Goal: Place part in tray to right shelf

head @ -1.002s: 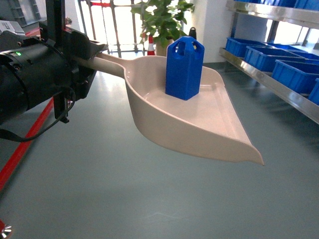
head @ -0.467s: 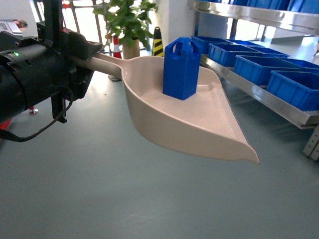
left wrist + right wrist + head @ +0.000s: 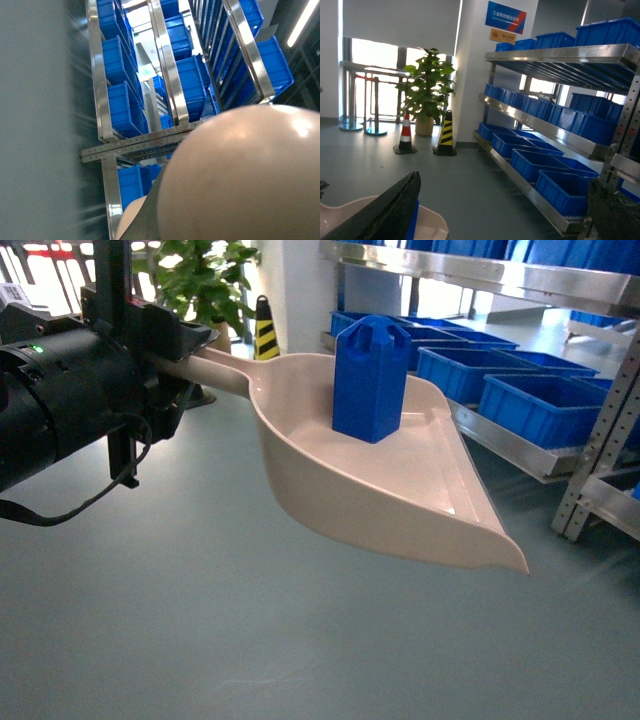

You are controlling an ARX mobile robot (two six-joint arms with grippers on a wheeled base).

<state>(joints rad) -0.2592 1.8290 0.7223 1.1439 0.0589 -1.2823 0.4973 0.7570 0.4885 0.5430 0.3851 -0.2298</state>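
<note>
Left claw [image 3: 165,360] closed on handle of scoop [image 3: 400,505], held level above floor [image 3: 200,640] — blue block [image 3: 370,377] upright inside, near back wall. Right claw [image 3: 485,210] seen only in part, wide open. Beyond — steel shelf [image 3: 520,445] with blue crates [image 3: 545,405].

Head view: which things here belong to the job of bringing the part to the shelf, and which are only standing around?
Belong to the job:
- blue part, upright in the tray
- beige tray
- left gripper, at the tray's handle
- steel shelf

Only standing around:
- blue crates
- potted plant
- striped cone
</note>
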